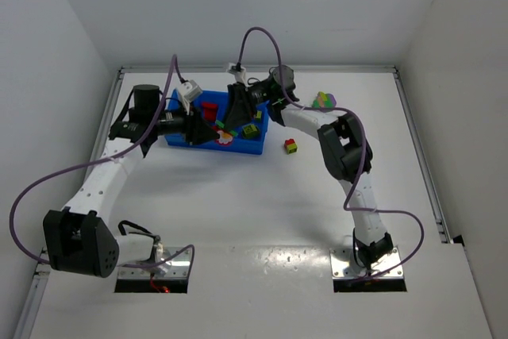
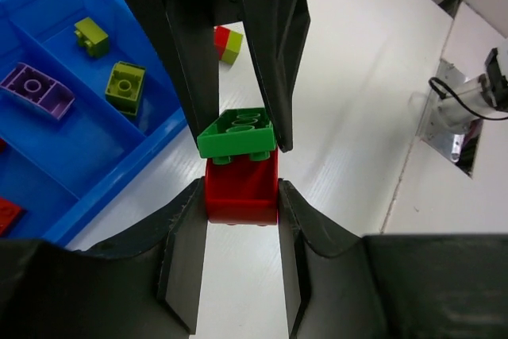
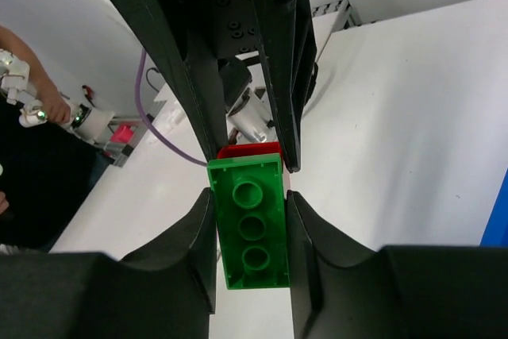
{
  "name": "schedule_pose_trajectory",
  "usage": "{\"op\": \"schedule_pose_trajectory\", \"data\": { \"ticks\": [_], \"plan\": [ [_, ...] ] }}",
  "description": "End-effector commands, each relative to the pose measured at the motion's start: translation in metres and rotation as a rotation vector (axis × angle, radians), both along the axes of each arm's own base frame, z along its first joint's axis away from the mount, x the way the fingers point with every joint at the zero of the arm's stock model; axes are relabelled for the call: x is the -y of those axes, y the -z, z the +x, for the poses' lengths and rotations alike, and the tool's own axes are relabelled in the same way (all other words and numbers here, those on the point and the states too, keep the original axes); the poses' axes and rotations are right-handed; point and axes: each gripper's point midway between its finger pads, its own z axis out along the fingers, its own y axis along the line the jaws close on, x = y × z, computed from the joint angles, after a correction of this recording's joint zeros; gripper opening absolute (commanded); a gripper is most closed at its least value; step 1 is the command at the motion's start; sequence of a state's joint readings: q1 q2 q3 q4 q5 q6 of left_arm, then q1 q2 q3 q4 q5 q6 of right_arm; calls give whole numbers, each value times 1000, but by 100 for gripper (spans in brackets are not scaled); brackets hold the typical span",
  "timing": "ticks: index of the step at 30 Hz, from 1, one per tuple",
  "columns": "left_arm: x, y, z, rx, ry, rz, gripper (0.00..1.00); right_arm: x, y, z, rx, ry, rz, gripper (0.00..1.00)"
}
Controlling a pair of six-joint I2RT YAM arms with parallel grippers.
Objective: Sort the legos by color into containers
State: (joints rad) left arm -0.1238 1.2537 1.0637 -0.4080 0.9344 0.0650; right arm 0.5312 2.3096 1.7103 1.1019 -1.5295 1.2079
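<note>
My left gripper [image 2: 242, 196] is shut on a red brick [image 2: 242, 184], and my right gripper [image 3: 252, 220] is shut on a green brick [image 3: 252, 224] stacked on it. The two bricks are still joined, with the red brick's edge [image 3: 250, 151] showing behind the green one. In the top view the left gripper [image 1: 211, 129] and the right gripper [image 1: 236, 120] meet tip to tip over the blue tray [image 1: 248, 148]. The tray [image 2: 119, 176] holds a purple brick [image 2: 37, 90] and two yellow-green bricks [image 2: 125, 85] in separate compartments. Red bricks [image 1: 209, 107] lie in a compartment toward the tray's left.
A small red and yellow-green brick [image 1: 291, 146] lies on the table right of the tray and also shows in the left wrist view [image 2: 228, 43]. A multicoloured clump [image 1: 324, 101] sits at the back right, behind the right arm. White walls enclose the table.
</note>
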Motion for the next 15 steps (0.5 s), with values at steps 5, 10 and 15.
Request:
{"op": "schedule_pose_trajectory", "data": {
  "ticks": [5,10,15],
  "plan": [
    [-13,21,-17,92,-31,98,0,17,-37,32,100,54,49,0],
    [-22,50,-36,24,-50,150,0,7,-47,62,62,136,75,0],
    [-48,57,-35,29,-178,186,0,-30,-34,94,36,269,109,0]
  ]
}}
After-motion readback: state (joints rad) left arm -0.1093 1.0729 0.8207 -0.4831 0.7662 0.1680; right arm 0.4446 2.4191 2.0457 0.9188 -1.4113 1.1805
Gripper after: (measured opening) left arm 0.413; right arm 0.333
